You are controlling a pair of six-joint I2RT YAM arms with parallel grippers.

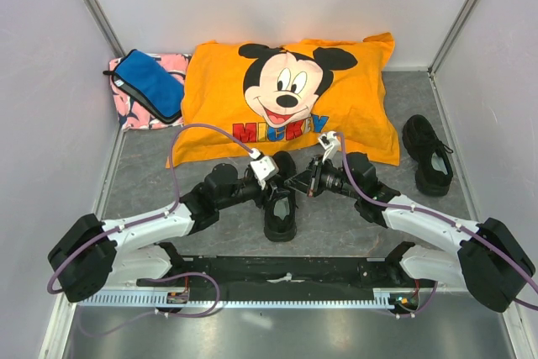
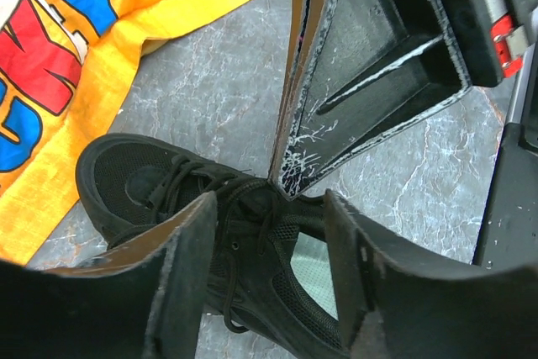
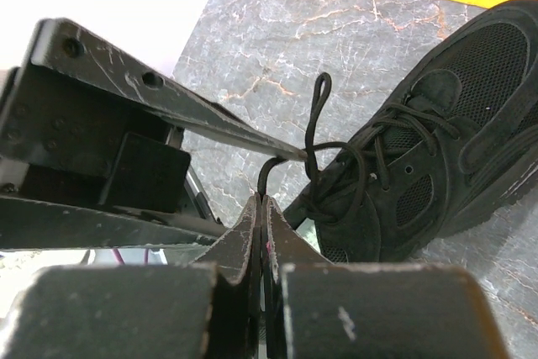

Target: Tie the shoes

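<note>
One black shoe [image 1: 280, 212] lies on the grey mat between the arms, toe towards the orange pillow [image 1: 210, 98]. The other shoe [image 1: 429, 155] lies at the right, apart from both arms. My left gripper [image 1: 280, 193] is open over the middle shoe; in the left wrist view [image 2: 269, 206] its fingers straddle the laced tongue of the shoe [image 2: 134, 178] and are closing. My right gripper [image 1: 296, 182] is shut on a black lace [image 3: 267, 176], pinched at its tips [image 3: 263, 199]. That lace runs into a loose loop [image 3: 313, 115] at the shoe's [image 3: 445, 132] eyelets.
The Mickey pillow also shows in the left wrist view [image 2: 76, 56]. A blue pouch [image 1: 150, 83] lies on a pink cloth [image 1: 126, 115] at the back left. White walls close in the left, right and back sides. The black arm rail [image 1: 286, 273] runs along the near edge.
</note>
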